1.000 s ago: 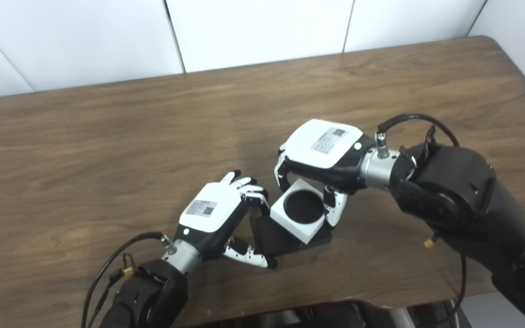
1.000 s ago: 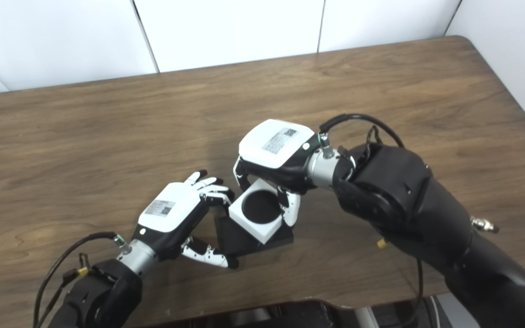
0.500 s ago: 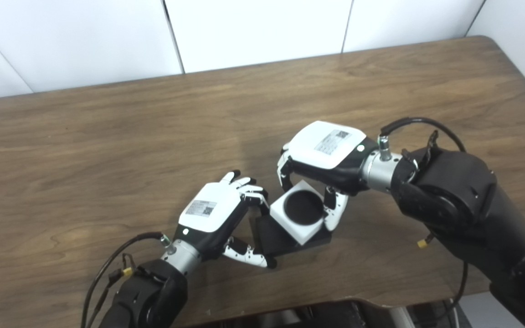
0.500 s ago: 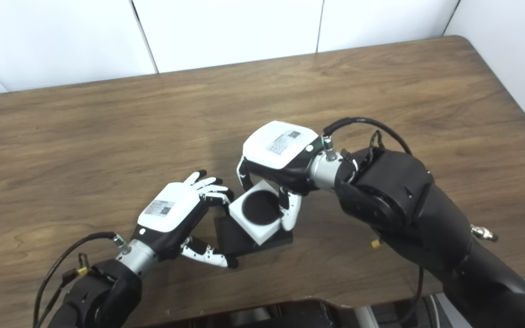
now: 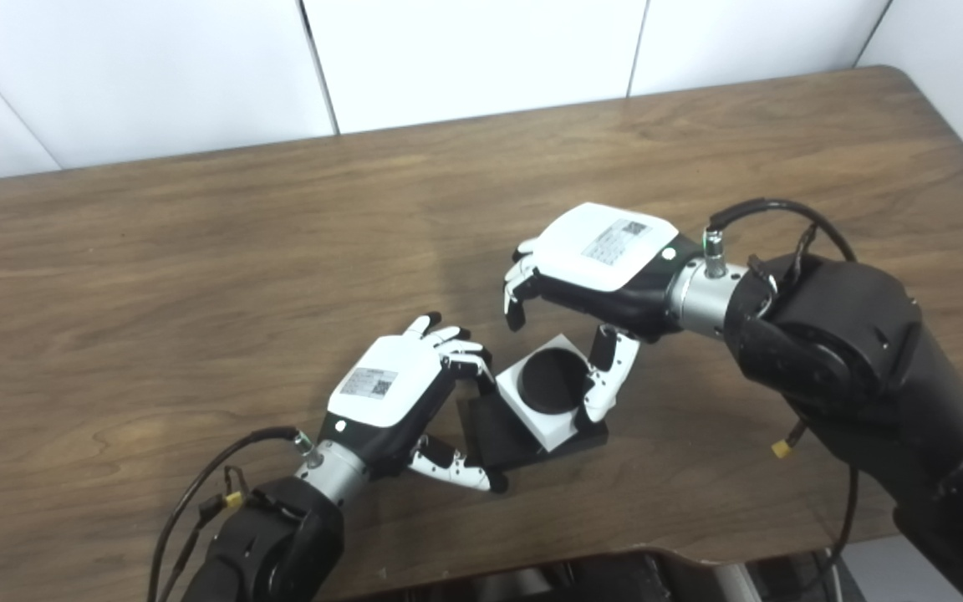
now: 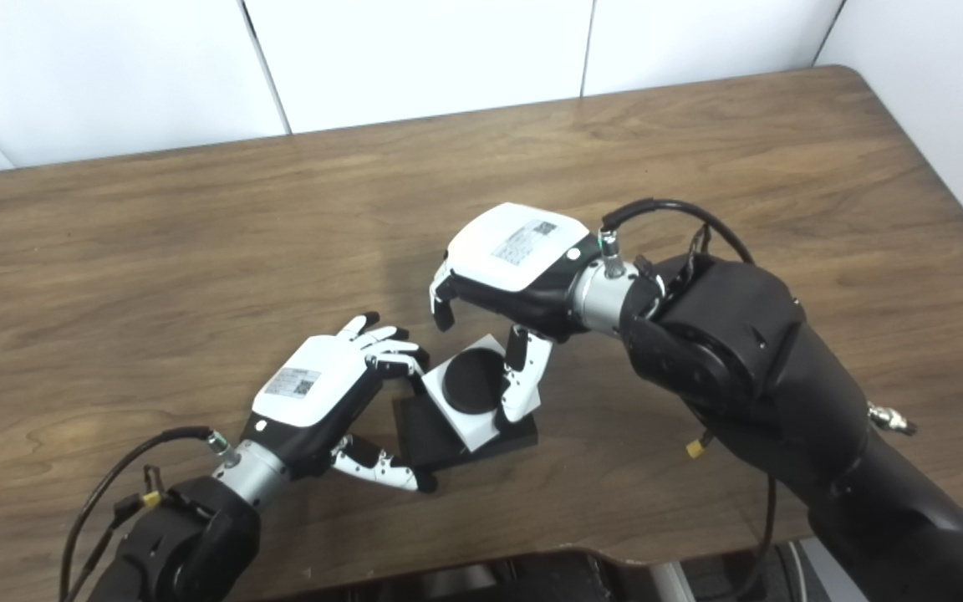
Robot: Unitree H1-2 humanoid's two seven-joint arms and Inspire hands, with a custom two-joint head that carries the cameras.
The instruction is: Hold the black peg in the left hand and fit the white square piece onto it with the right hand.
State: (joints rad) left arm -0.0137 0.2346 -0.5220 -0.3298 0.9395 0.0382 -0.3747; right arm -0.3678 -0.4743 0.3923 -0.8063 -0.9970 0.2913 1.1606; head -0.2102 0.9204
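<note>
Left eye view: white square piece (image 5: 547,401) under open right robot hand (image 5: 594,272)

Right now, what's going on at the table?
The left robot hand grips the flat base of the black peg on the table. The white square piece sits down over the peg, whose round black top fills its hole. The right robot hand is open above it; only its thumb is near the piece's right edge.
</note>
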